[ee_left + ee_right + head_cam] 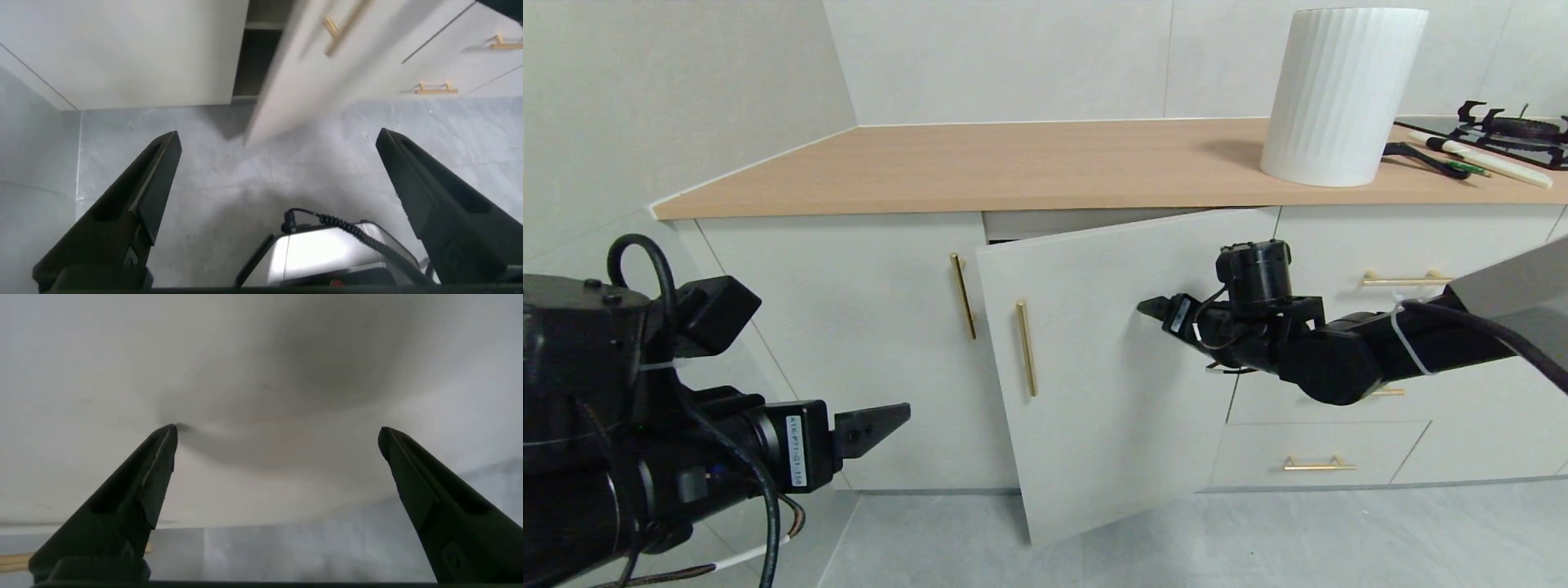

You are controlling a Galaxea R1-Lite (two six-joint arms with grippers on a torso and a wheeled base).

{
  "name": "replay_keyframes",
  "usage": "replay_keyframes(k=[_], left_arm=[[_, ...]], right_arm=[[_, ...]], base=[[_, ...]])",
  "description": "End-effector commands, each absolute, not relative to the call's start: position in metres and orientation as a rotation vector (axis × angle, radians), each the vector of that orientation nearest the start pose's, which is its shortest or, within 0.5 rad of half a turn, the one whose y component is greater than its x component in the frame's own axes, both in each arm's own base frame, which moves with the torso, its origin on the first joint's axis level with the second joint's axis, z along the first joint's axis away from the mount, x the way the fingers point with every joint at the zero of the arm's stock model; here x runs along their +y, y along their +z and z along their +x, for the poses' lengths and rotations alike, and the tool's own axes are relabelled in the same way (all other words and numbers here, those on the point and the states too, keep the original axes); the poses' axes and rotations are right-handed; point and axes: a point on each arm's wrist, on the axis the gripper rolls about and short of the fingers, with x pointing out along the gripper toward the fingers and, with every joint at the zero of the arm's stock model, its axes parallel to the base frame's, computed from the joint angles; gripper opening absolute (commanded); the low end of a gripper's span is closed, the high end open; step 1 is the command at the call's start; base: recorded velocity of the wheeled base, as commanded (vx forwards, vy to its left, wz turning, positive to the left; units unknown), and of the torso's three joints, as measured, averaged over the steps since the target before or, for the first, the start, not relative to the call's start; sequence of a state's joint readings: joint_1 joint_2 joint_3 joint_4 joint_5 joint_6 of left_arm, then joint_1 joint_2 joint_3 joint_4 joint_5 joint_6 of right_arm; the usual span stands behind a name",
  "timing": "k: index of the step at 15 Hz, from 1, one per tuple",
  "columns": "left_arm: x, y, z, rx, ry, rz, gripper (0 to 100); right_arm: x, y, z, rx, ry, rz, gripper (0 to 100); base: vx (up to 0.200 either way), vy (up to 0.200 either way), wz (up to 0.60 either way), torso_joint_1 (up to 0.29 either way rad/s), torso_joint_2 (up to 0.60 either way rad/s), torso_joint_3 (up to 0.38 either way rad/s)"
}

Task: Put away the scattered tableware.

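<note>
Cabinet interior is mostly hidden: the ajar cabinet door [1111,367] covers it, and only a dark strip of the opening shows in the left wrist view. Stove [1515,131] is cut off at the right edge of the head view. The tableware beside it is small and hard to identify: a black-handled utensil [1421,155], a green-handled piece [1470,169] and a long pale piece [1499,163], exact types unclear. All three lie on the wooden countertop [1013,163], on its right end, between the stove and a tall white ribbed container [1343,94] that partly hides the black handle.

Right gripper [277,429] sits right in front of the door's outer face, fingers spread wide, nothing between them; whether a fingertip touches the panel cannot be told. Left gripper [278,135] is low on the left, over the grey floor [1094,539], well apart from the door, claw also wide and empty.

Door carries a vertical gold bar handle [1026,349]; the shut door beside it has a matching one [963,296]. Drawers with gold handles [1405,280] sit to the right, partly blocked by the right arm.
</note>
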State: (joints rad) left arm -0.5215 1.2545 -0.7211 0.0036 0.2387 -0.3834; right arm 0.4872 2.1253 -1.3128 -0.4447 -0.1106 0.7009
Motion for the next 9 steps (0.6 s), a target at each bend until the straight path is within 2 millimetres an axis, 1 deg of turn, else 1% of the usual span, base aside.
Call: replay_keyframes(k=[1, 4, 9], left_arm=[[-0.087, 0.208, 0.162, 0.547, -0.174, -0.171, 100], [-0.087, 0.208, 0.163, 0.552, -0.173, -0.169, 100], [-0.087, 0.207, 0.163, 0.553, -0.173, -0.169, 100]], right_arm=[[0.205, 0.133, 0.395, 0.438, 0.172, 0.583, 100], [0.208, 0.126, 0.408, 0.402, 0.106, 0.580, 100], [0.207, 0.126, 0.411, 0.388, 0.091, 0.583, 100]], base=[[0.000, 0.000, 0.00, 0.000, 0.00, 0.000], [0.000, 0.000, 0.00, 0.000, 0.00, 0.000], [0.000, 0.000, 0.00, 0.000, 0.00, 0.000]])
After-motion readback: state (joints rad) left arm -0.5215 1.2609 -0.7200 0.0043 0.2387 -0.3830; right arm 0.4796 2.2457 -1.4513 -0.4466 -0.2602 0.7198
